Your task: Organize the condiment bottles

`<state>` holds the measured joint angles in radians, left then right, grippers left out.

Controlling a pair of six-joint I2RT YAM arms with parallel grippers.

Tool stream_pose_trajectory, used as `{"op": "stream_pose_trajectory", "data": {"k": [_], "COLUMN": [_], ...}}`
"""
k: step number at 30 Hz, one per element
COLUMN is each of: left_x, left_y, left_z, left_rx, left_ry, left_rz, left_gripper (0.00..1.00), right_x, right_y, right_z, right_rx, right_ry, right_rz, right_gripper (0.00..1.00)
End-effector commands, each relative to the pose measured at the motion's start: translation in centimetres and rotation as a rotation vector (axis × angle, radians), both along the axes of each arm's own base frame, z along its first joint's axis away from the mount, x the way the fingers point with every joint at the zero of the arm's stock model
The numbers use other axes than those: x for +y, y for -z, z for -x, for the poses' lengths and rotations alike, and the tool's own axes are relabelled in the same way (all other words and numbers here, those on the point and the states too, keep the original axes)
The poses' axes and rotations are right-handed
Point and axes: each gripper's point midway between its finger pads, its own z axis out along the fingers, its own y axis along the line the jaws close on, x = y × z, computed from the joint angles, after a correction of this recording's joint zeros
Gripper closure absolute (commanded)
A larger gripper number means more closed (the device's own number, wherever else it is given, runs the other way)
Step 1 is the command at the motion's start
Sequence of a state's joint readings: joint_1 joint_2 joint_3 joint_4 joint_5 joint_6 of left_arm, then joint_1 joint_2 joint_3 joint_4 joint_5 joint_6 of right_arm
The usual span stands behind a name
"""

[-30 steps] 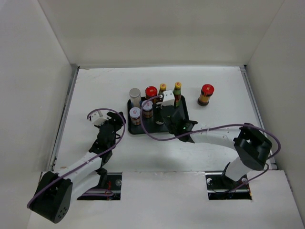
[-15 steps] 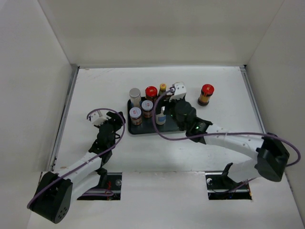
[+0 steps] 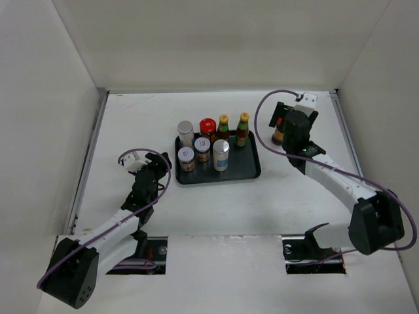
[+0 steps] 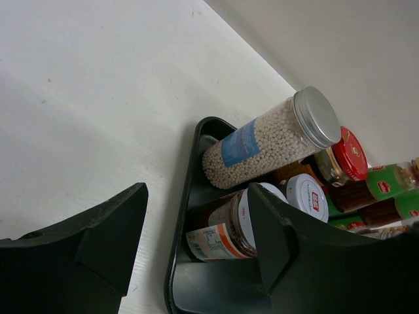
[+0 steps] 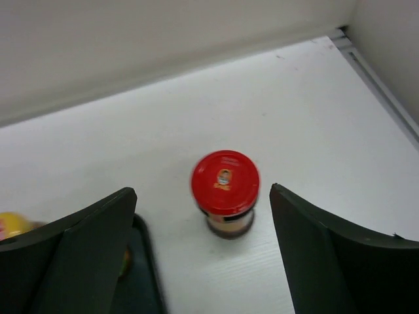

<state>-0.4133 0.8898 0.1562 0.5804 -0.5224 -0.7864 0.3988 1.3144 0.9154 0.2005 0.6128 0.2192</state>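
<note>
A black tray (image 3: pixel 251 173) holds several condiment bottles: a tall silver-lidded jar (image 3: pixel 186 132), a red-capped jar (image 3: pixel 207 125), two slim yellow-capped bottles (image 3: pixel 223 125) (image 3: pixel 243 127), two short white-lidded jars (image 3: pixel 186 158) (image 3: pixel 202 149) and a white-blue bottle (image 3: pixel 221 155). Another red-capped jar (image 5: pixel 225 191) stands alone on the table right of the tray. My right gripper (image 5: pixel 201 196) is open above it, a finger on each side, apart from it. In the top view the right gripper (image 3: pixel 292 124) hides most of that jar. My left gripper (image 3: pixel 147 165) is open and empty, left of the tray.
The left wrist view shows the tray's left rim (image 4: pixel 183 216), the tall bead-filled jar (image 4: pixel 268 140) and a short jar (image 4: pixel 222 226) just beyond my open left gripper (image 4: pixel 196 196). White walls close the back and sides. The table's right rail (image 5: pixel 380 72) runs near the lone jar.
My right arm has left the tray, with the white-blue bottle now standing on it, and swung right and back to hover over the lone red-capped jar. The left arm barely moved.
</note>
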Motion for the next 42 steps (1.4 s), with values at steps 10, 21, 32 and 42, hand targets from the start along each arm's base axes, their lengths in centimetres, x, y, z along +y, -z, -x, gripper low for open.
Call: {"op": "stream_pose_trajectory", "data": {"k": [10, 21, 32, 42], "left_x": [-0.2, 0.0, 0.1, 0.1], "left_y": [-1.1, -1.1, -1.1, -1.2], "left_z": [0.0, 0.0, 0.0, -0.1], "left_rx": [-0.045, -0.046, -0.045, -0.048], "left_ry": [0.009, 0.003, 0.0, 0.0], "left_rz": [0.026, 0.025, 0.026, 0.03], "left_gripper": [0.39, 0.39, 0.39, 0.39], "right_x": [-1.8, -2.0, -1.5, -1.0], "right_y": [5.6, 8.2, 8.0, 1.8], "right_z": [-4.3, -6.6, -6.6, -1.6], "right_rx": [0.153, 0.192, 0.199, 0.055], "right_ry": [0.062, 0.069, 0.055, 0.046], "right_rz": [-0.021, -0.063, -0.108, -0.118], "right_gripper": [0.0, 0.02, 0.38, 0.46]}}
